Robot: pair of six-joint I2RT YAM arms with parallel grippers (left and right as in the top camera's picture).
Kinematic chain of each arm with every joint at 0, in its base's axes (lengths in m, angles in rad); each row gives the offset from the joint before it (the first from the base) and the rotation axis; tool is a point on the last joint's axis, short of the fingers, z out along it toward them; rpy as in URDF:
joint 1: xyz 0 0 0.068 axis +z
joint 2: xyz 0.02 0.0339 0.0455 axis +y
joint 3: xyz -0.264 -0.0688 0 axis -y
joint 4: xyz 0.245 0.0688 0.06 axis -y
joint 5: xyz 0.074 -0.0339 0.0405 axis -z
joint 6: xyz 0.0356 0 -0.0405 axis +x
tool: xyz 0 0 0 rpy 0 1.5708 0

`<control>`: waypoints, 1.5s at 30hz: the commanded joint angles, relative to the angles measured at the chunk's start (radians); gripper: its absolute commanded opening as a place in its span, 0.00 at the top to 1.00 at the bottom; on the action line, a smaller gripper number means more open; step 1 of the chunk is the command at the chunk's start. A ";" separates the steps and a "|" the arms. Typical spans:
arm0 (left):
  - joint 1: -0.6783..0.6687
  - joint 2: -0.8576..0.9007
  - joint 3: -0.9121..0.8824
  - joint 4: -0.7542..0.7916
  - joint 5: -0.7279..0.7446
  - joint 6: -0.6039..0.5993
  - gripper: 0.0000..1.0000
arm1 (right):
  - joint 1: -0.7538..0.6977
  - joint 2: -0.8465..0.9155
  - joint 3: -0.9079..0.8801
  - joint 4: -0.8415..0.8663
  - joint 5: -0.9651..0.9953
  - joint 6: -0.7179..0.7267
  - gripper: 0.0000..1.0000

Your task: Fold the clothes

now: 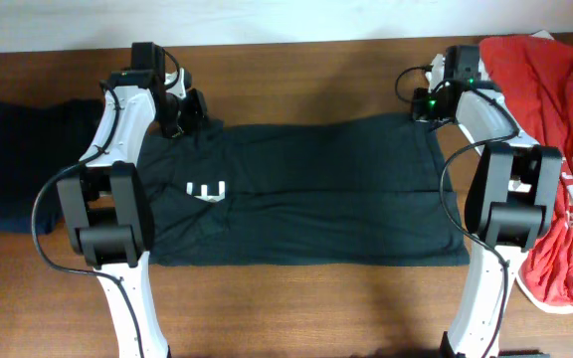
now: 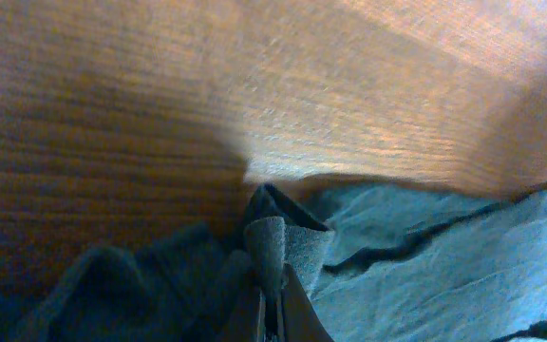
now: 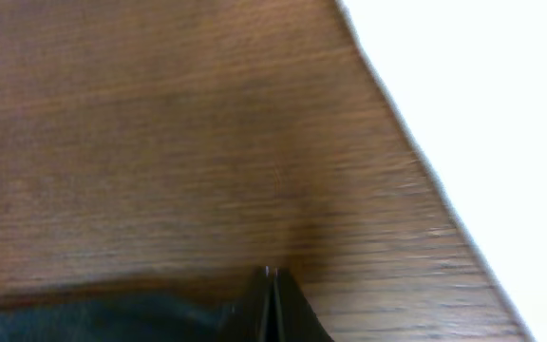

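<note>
T-shirt (image 1: 306,189) spread, far corners pinched in jaws

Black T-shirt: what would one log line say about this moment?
black T-shirt: spread on table | left hand: shut on its far edge | right hand: shut at its far corner

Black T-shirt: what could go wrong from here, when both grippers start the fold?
1. The left gripper pinches only a small tuck of the black T-shirt; it may slip out.
2. The right gripper is shut at the shirt's edge, its hold on cloth unclear; that corner might not lift, skewing the fold.
3. The red shirt lies beside the right arm and could snag.
</note>
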State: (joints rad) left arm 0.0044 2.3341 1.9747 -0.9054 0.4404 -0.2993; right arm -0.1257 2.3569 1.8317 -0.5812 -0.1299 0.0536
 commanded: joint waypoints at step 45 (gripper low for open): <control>0.036 -0.217 -0.355 -0.575 -0.378 0.136 1.00 | -0.072 -0.062 -0.063 -1.118 0.153 0.003 0.96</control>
State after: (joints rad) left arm 0.0360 2.1288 1.6867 -1.5326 0.0769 -0.1757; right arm -0.1959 2.3157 1.7779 -1.6939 0.0113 0.0525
